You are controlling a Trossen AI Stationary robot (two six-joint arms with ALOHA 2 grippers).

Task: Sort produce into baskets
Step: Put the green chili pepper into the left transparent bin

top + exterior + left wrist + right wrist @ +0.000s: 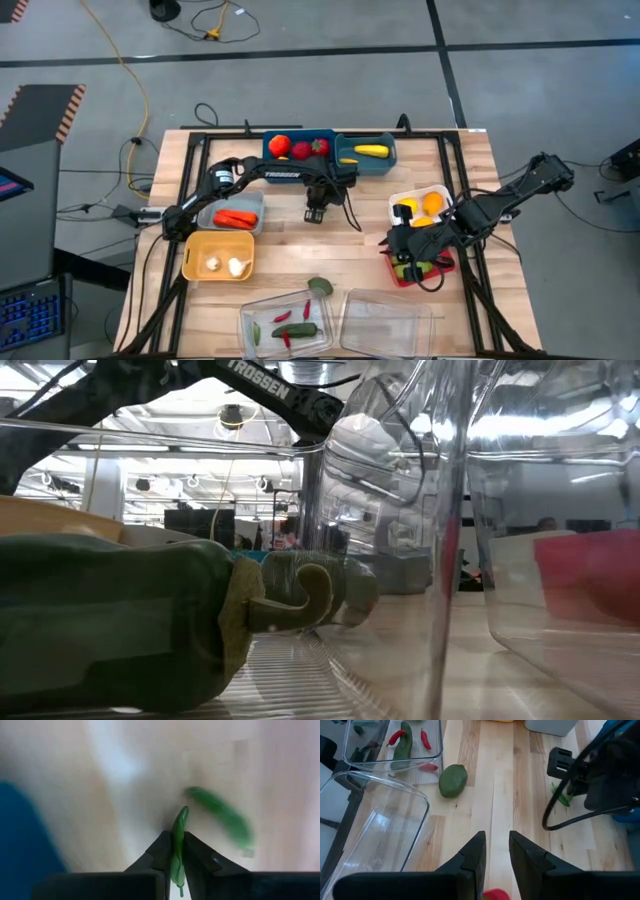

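Overhead, the left end effector (314, 212) hangs over the middle of the wooden surface (470, 170), just in front of the two teal bins (300, 152) at the far edge. In its own wrist view the fingers are clamped on a thin green pod (178, 845), which stands edge-on between them, its tip rising above the fingertips (161, 851); a second green pod (220, 817) lies on the wood just beyond, apart from the grip. The right end effector (392, 243) sits at the right side of the surface, over the far left corner of the red bin (432, 270) and beside the white bin (408, 199) holding orange and yellow pieces; its fingers (470, 857) stand a narrow gap apart with nothing between them. Ahead of it lie a round green fruit (453, 781) on bare wood, an empty clear tray (380, 835), and a second clear tray (432, 755) holding red chillies (396, 737) and a green vegetable (402, 745). One teal bin holds red fruits (300, 148), the other two yellow pieces (370, 151); the grey bin (252, 203) holds a red-orange piece, the tan bin (196, 262) two white pieces.
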